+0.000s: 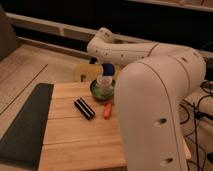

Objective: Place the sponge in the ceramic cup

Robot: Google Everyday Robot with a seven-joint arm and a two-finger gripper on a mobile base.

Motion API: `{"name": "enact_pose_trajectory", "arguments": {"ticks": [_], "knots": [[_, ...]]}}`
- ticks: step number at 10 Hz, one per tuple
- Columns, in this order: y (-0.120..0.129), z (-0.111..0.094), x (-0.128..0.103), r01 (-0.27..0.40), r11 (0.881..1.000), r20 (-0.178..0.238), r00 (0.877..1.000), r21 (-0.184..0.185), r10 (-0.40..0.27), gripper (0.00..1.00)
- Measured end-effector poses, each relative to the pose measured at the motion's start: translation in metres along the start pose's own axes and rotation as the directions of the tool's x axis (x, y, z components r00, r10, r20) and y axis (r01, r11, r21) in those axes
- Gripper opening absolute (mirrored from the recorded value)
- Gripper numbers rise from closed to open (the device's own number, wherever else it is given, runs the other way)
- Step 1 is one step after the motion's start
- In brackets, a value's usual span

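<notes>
Closest to me, the robot's big white arm (160,110) fills the right side, well in front of the ceramic cup (104,82). Beside the wooden table (75,145) a dark mat (25,125) lies far to the cup's left. A black bar (84,108) and a slim orange piece (107,109) lie side by side, apart from each other, just in front of the cup.

The cup is upright and seems to stand in the green dish (95,90), whose rim shows around its base. Directly above the cup's mouth hangs the sponge (107,69), a blue block at the tip of the gripper (105,65), which reaches down from the arm's far end. Since the sponge is clear of the table and right under the wrist, I judge the gripper is closed on it. I cannot tell whether the sponge's lower edge already touches the rim.

Behind the cup, 1 yellowish seat back (80,73) shows past the table edge.

So the carry looks done and the sponge is lined up over the cup. What remains is lowering it in, letting go, and pulling the gripper clear without knocking the cup.
</notes>
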Motion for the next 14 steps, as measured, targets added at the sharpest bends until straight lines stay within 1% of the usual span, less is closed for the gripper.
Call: {"name": "enact_pose_trajectory", "arguments": {"ticks": [5, 8, 9, 10, 14], "knots": [[0.012, 0.013, 0.007, 0.019, 1.000, -0.013, 1.000, -0.020, -0.020, 0.14], [0.014, 0.023, 0.012, 0.030, 0.999, -0.024, 0.999, -0.017, -0.030, 0.14], [0.014, 0.027, 0.012, 0.033, 0.999, -0.026, 0.999, -0.014, -0.033, 0.18], [0.015, 0.030, 0.012, 0.035, 0.999, -0.026, 0.999, -0.011, -0.035, 0.26], [0.025, 0.043, 0.012, 0.037, 0.999, -0.021, 0.999, -0.004, -0.037, 0.68]]}}
